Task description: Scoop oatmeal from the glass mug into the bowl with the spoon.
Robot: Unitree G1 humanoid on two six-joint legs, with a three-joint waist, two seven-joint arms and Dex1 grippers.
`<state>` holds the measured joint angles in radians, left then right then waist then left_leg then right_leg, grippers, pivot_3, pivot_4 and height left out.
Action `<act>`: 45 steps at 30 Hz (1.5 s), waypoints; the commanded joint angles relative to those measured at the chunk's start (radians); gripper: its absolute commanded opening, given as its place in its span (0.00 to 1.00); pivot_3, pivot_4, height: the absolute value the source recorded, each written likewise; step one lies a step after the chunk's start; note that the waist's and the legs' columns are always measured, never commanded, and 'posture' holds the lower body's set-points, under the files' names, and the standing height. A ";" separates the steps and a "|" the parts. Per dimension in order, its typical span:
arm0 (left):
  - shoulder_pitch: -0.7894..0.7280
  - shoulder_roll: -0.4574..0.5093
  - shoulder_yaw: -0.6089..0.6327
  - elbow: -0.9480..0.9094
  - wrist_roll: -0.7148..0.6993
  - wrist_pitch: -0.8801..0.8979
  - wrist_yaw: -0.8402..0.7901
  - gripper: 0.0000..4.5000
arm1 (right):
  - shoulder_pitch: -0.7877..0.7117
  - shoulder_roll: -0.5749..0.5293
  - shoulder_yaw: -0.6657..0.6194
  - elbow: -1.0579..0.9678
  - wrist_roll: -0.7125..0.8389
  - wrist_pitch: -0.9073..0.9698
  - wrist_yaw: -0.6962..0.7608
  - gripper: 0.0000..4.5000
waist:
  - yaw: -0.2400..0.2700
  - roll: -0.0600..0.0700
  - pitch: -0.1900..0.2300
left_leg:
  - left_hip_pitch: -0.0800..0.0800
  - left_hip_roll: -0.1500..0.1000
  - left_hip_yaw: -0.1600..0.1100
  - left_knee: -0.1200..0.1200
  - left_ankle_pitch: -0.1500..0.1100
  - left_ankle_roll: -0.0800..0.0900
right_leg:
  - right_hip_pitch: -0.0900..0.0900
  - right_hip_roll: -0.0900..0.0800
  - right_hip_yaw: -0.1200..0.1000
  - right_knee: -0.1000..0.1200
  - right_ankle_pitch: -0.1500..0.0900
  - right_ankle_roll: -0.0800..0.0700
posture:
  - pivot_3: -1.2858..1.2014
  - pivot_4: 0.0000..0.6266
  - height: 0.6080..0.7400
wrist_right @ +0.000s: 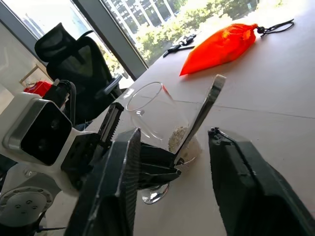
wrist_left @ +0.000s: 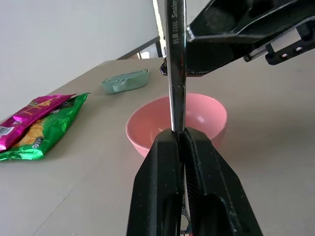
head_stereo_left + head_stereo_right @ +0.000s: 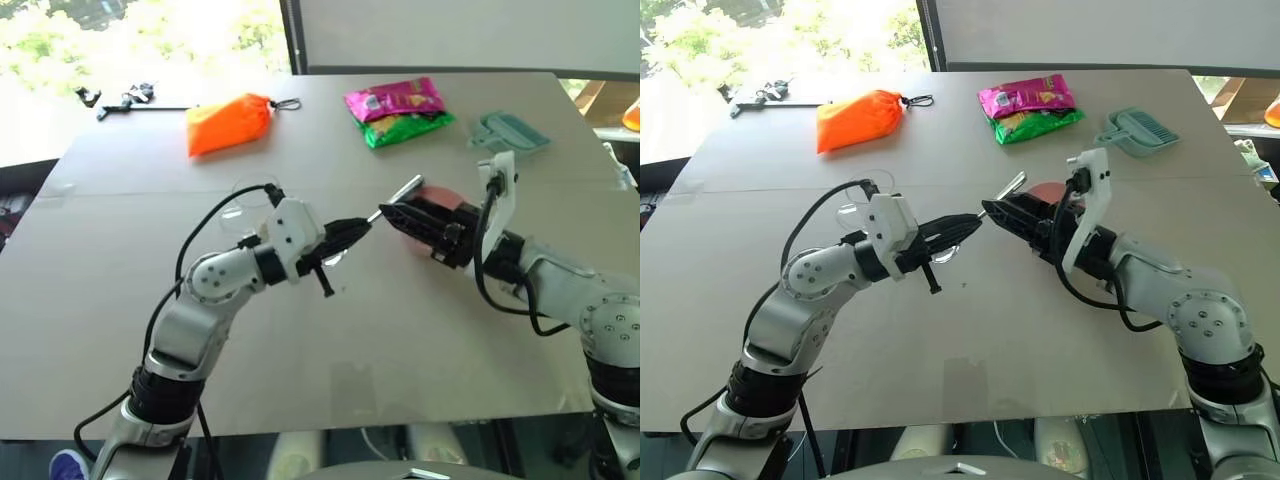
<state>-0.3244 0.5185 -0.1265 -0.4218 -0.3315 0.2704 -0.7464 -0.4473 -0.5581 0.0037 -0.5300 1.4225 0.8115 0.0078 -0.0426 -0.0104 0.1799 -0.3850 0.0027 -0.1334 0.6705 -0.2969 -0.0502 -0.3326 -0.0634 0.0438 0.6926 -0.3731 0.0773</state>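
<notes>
From the head cameras, the left gripper (image 3: 358,229) has its fingers pressed together on the spoon (image 3: 398,193), whose silver handle slants up past the fingertips towards the right gripper (image 3: 992,210). The right gripper faces the left one, its tips almost meeting the left's, with the handle passing by them. The bowl (image 3: 445,197) shows as a pink edge directly behind the right gripper. The glass mug (image 3: 855,215) stands behind the left wrist.

In the left wrist view, the two black fingers (image 2: 157,187) pinch the spoon handle (image 2: 175,59) between their tips, and the handle runs straight on beyond them. The pink bowl (image 2: 147,132) sits on the table (image 2: 74,196) just past the fingertips; the right gripper's black body crosses beyond the handle's far part.

In the right wrist view, the right fingers (image 1: 118,182) stand spread, one on each side of the handle (image 1: 202,115), not touching it. Between them lies the left gripper's clamped tip (image 1: 162,169), with the spoon's oval bowl (image 1: 155,195) below it. The mug (image 1: 157,118) stands just beyond, oatmeal (image 1: 178,137) heaped at its bottom.
</notes>
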 commanded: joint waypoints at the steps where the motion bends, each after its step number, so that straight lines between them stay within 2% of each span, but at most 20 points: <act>1: -0.015 0.001 0.001 -0.023 0.012 -0.036 -0.013 0.00 | -0.025 0.017 -0.005 -0.010 -0.010 0.004 0.002 0.15 | 0.000 0.000 0.000 | 0.000 0.000 0.000 0.000 0.000 0.000 | 0.000 0.000 0.000 0.000 0.000 0.000 | 0.52 0.24 1.00; 2: -0.015 0.002 0.000 -0.024 0.013 -0.039 -0.017 0.00 | -0.028 0.020 -0.004 -0.008 -0.014 0.007 0.007 0.05 | 0.000 0.000 0.000 | 0.000 0.000 0.000 0.000 0.000 0.000 | 0.000 0.000 0.000 0.000 0.000 0.000 | 0.52 0.24 1.00; 3: -0.014 0.002 -0.001 -0.024 0.015 -0.041 -0.020 0.00 | -0.031 0.024 -0.003 -0.005 -0.016 0.012 0.009 0.01 | 0.000 0.000 0.000 | 0.000 0.000 0.000 0.000 0.000 0.000 | 0.000 0.000 0.000 0.000 0.000 0.000 | 0.52 0.24 1.00; 11: -0.016 0.007 0.007 -0.027 0.016 -0.041 -0.031 0.00 | -0.033 0.038 -0.007 0.014 0.009 0.048 0.043 0.01 | 0.000 0.000 0.000 | -0.001 0.000 0.000 0.000 0.000 0.000 | -0.001 0.000 0.000 0.001 0.000 0.000 | 0.52 0.24 1.00; 16: -0.022 0.009 0.009 -0.035 0.009 -0.026 -0.033 0.00 | -0.045 0.047 -0.008 0.023 -0.029 0.051 0.030 0.34 | 0.000 0.000 0.000 | -0.001 0.000 0.000 0.000 0.000 0.000 | -0.001 0.000 0.000 0.001 0.000 0.000 | 0.52 0.24 1.00; 24: -0.032 0.013 0.009 -0.036 0.015 -0.021 -0.036 0.00 | -0.053 0.069 -0.017 0.027 -0.030 0.064 0.020 0.34 | -0.001 0.000 0.000 | -0.001 0.000 0.000 0.000 0.000 0.000 | -0.002 0.000 0.000 0.001 0.000 0.000 | 0.52 0.24 1.00; 29: -0.040 0.013 0.006 -0.033 0.026 -0.022 -0.032 0.00 | -0.053 0.071 -0.023 0.028 -0.017 0.072 0.015 0.02 | -0.001 0.000 0.000 | -0.001 0.000 0.000 0.000 0.000 0.000 | -0.002 0.000 0.000 0.001 0.000 0.000 | 0.52 0.24 1.00; 37: -0.036 0.015 0.007 -0.039 0.027 -0.012 -0.035 0.00 | -0.057 0.067 -0.030 0.019 0.003 0.083 0.008 0.02 | -0.001 0.000 0.000 | -0.001 0.000 0.000 0.000 0.000 0.000 | -0.002 0.000 0.000 0.001 0.000 0.000 | 0.52 0.24 1.00; 39: -0.029 0.007 0.024 -0.044 -0.013 0.005 -0.040 0.00 | -0.057 0.067 -0.032 0.022 0.005 0.085 0.004 0.02 | -0.001 0.000 0.000 | -0.001 0.000 0.000 0.000 0.000 0.000 | -0.002 0.000 0.000 0.001 0.000 0.000 | 0.52 0.24 1.00; 41: -0.032 -0.002 0.042 -0.055 -0.034 0.022 -0.023 0.17 | -0.057 0.065 -0.033 0.026 0.006 0.087 0.004 0.00 | -0.001 0.000 0.000 | -0.001 0.000 0.000 0.000 0.000 0.000 | -0.002 0.000 0.000 0.001 0.000 0.000 | 0.52 0.24 1.00; 42: -0.034 -0.002 0.047 -0.061 -0.038 0.032 -0.016 0.19 | -0.057 0.065 -0.034 0.026 0.008 0.088 0.002 0.00 | -0.001 0.000 0.000 | -0.001 0.000 0.000 0.000 0.000 0.000 | -0.002 0.000 0.000 0.001 0.000 0.000 | 0.52 0.24 1.00; 45: -0.038 -0.006 0.068 -0.089 -0.102 0.108 0.002 0.52 | -0.059 0.062 -0.045 0.043 0.014 0.089 -0.005 0.00 | -0.001 0.000 0.000 | -0.001 0.000 0.000 0.000 0.000 0.000 | -0.002 0.000 0.000 0.001 0.000 0.000 | 0.52 0.24 1.00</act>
<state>-0.3505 0.5126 -0.0839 -0.4622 -0.3972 0.3633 -0.7527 -0.4863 -0.4916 -0.0084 -0.4708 1.4142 0.9065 0.0032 -0.0436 -0.0103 0.1800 -0.3864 0.0027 -0.1334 0.6705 -0.2969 -0.0502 -0.3343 -0.0633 0.0440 0.6933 -0.3731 0.0773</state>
